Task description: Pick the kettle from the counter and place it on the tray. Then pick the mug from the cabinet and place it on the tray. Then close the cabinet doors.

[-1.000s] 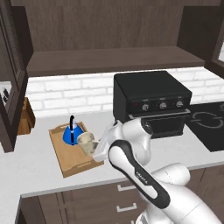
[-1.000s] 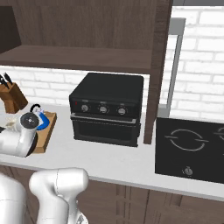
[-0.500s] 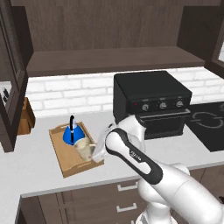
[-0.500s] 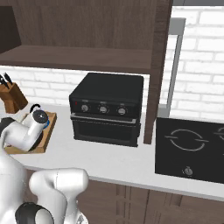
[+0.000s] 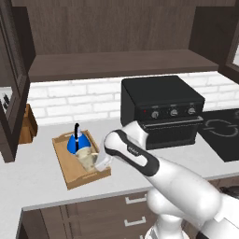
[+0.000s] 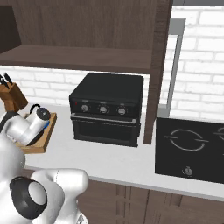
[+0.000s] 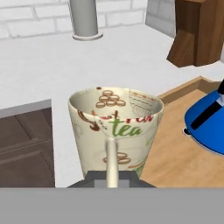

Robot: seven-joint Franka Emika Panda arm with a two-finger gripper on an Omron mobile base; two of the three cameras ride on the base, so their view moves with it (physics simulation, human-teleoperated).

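The claw (image 5: 96, 161) is clamped shut on the mug (image 5: 86, 158), its jaws pinching the mug's loop handle as the hand view shows, and it holds the mug low over the near half of the tray (image 5: 70, 176); whether the mug's base already touches the wood I cannot tell. Taking the tray as the landmark: the cabinet (image 5: 112, 37) spans the wall above and behind it, wide and dark brown, with one inner shelf, and a cabinet door (image 5: 10, 79) stands swung open to the tray's left. The surface (image 5: 37, 184) carries the tray, light grey-white, and runs off to both sides of it. To the tray's right, near but apart from it, sits a black oven (image 5: 161, 109) with three knobs, and beyond that, well apart from the tray, a black cooktop (image 5: 221, 133) lies flat. A wooden knife block (image 5: 28, 123) stands behind the tray to its left, against the brick wall. On the tray's far half stands the kettle (image 5: 74, 142), bright blue with a thin black handle upright. The mug is cream with brown print and the green word "tea" (image 7: 124, 129), and it sits just beside the kettle, on its near side.
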